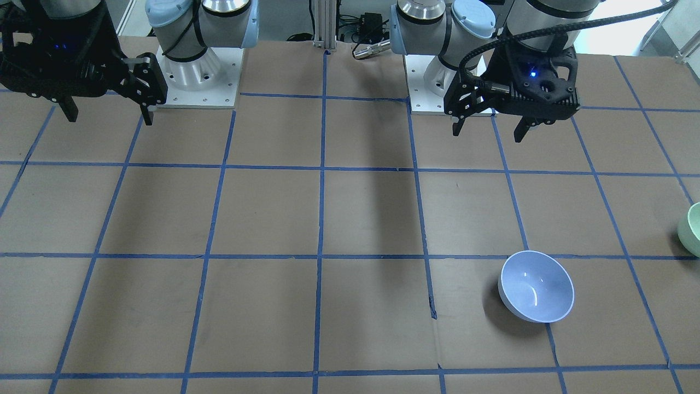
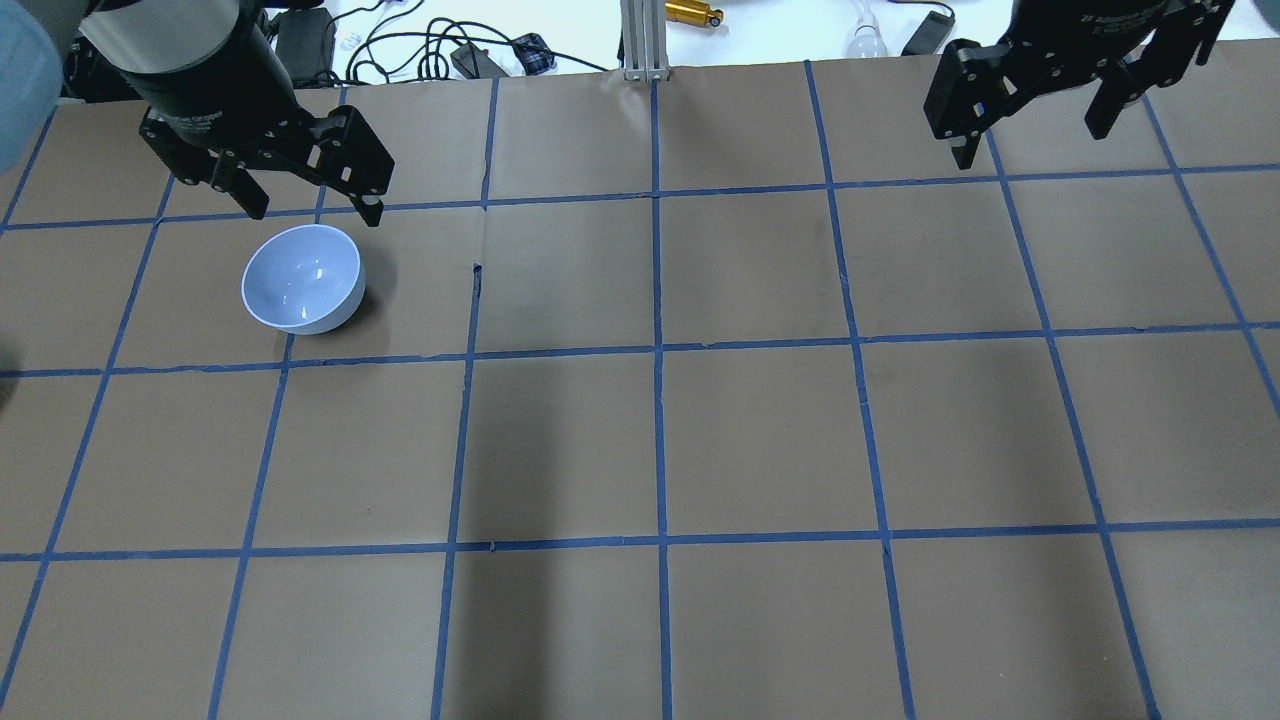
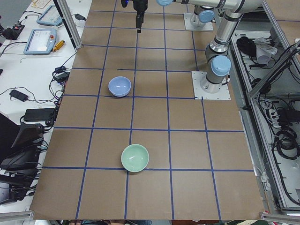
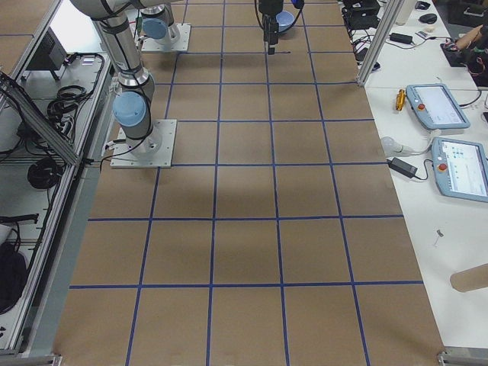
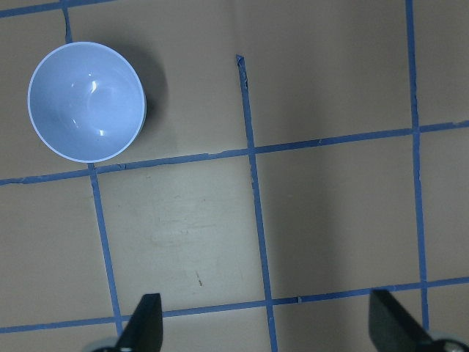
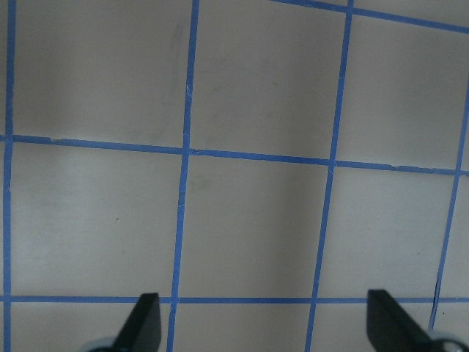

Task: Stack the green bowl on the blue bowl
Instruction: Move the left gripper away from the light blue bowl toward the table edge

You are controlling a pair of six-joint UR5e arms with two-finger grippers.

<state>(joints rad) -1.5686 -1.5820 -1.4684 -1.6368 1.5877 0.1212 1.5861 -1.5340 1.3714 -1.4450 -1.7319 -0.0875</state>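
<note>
The blue bowl (image 2: 302, 278) stands upright and empty on the left half of the table; it also shows in the front view (image 1: 536, 286), the left wrist view (image 5: 86, 101) and the left side view (image 3: 119, 86). The green bowl (image 3: 135, 157) stands upright and empty further toward the table's left end, cut by the front view's right edge (image 1: 692, 230) and outside the overhead view. My left gripper (image 2: 312, 212) hangs open and empty high above the table near the blue bowl (image 1: 488, 133). My right gripper (image 2: 1030, 145) is open and empty, high over the far right (image 1: 109, 117).
The table is brown with a blue tape grid (image 2: 658, 350). The arm bases (image 1: 199, 76) stand at the robot's edge. A metal post (image 2: 645, 40), cables and tablets (image 4: 438, 107) lie beyond the operators' edge.
</note>
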